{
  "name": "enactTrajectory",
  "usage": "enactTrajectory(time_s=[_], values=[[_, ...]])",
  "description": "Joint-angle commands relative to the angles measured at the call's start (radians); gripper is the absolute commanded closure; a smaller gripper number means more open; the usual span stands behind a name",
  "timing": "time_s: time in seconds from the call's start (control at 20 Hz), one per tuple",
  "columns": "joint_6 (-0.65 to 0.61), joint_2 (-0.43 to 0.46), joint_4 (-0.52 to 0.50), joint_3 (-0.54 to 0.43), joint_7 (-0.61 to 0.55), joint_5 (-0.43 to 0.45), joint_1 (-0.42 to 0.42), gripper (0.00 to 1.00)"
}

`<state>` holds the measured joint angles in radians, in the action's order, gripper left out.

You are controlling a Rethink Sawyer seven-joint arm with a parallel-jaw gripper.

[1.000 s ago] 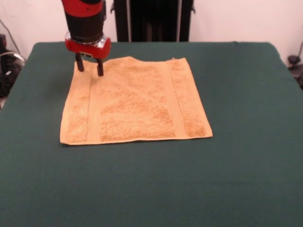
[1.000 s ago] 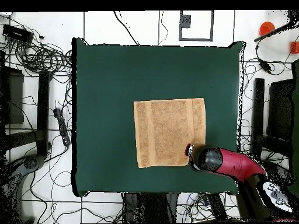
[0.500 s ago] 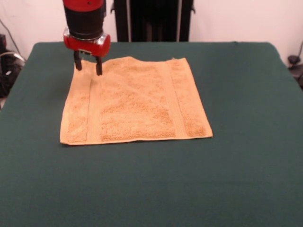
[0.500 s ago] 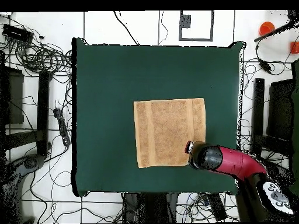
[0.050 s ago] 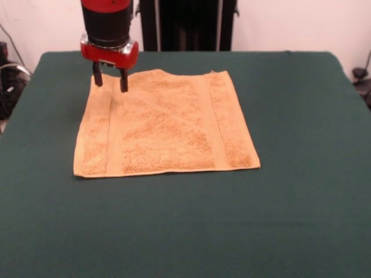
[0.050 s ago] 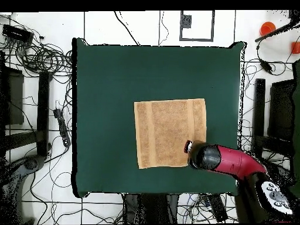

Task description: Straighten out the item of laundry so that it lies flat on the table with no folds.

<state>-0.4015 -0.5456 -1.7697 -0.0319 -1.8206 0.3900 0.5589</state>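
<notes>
Basically, your gripper has lifted slightly off the towel far-left corner (fingers apart, holding nothing); towel lies flat, task looks done.

I am counting one towel, one table, and my one gripper showing two fingers.

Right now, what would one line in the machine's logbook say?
towel: spread flat on table | gripper: open, empty, above towel's corner | folds: none seen
</notes>
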Motion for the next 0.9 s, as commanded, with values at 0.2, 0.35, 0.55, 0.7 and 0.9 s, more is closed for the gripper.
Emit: enactTrajectory(time_s=[0.2, 0.35, 0.55, 0.7, 0.9], values=[[-0.003, 0.030, -0.034, -0.068, -0.122, -0.048, -0.060, 0.00], [-0.003, 0.031, -0.036, -0.060, -0.132, -0.054, -0.063, 0.00], [0.011, 0.027, -0.049, -0.059, -0.131, -0.049, -0.063, 0.00], [0.011, 0.027, -0.050, -0.055, -0.136, -0.049, -0.070, 0.00], [-0.001, 0.028, -0.040, -0.054, -0.132, -0.051, -0.070, 0.00]])
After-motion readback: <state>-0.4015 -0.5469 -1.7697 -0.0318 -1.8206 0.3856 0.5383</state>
